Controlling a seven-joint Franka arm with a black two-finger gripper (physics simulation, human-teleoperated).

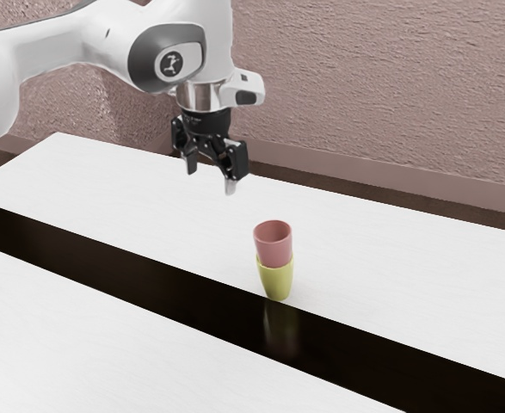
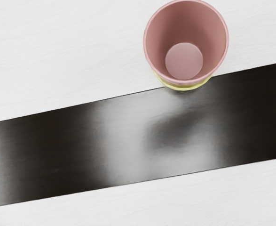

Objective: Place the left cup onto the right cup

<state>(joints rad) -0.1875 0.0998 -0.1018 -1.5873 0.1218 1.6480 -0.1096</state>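
Note:
A pink cup sits upright nested inside a yellow-green cup on the white table, right at the edge of a black stripe. My gripper hangs open and empty in the air, above and toward the exterior view's left of the stacked cups. Seen from the hand, the pink cup shows its open mouth and round bottom, and a thin rim of the yellow-green cup peeks out beneath it.
A glossy black stripe runs diagonally across the white table, reflecting the cups. A rough pinkish wall stands behind the table's far edge.

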